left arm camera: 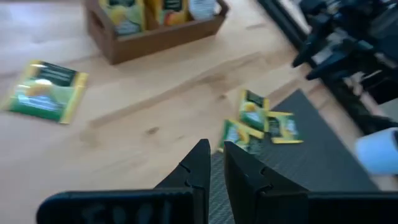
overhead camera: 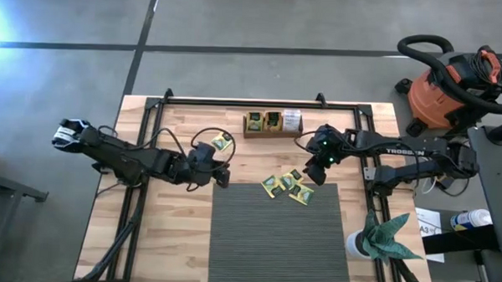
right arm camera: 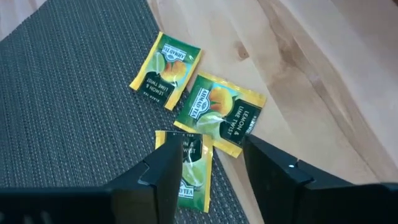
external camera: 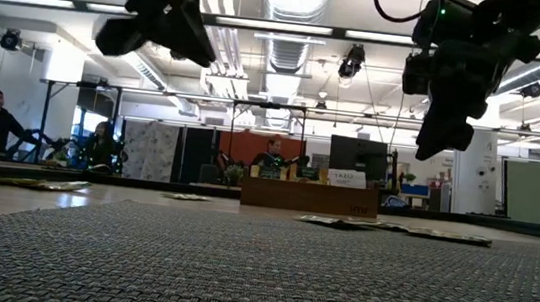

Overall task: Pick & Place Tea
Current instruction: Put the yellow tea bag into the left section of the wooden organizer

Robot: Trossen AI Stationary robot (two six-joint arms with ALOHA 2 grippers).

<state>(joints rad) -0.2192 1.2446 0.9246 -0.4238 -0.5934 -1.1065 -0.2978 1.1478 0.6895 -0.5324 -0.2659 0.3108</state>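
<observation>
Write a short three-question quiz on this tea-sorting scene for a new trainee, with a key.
1. True or false: the right gripper hangs open above the sachets on the grey mat.
2. Where does the lone sachet lie? A) on bare wood near the left gripper; B) inside the wooden tray; C) in the middle of the mat.
3. Fill in: in the right wrist view, ___ sachets show near the mat's edge, among them the overlapping sachet.

Key
1. True: its fingers stand apart over the cluster, holding nothing.
2. A.
3. Three: two overlap at the edge and one lies apart on the mat.
</observation>
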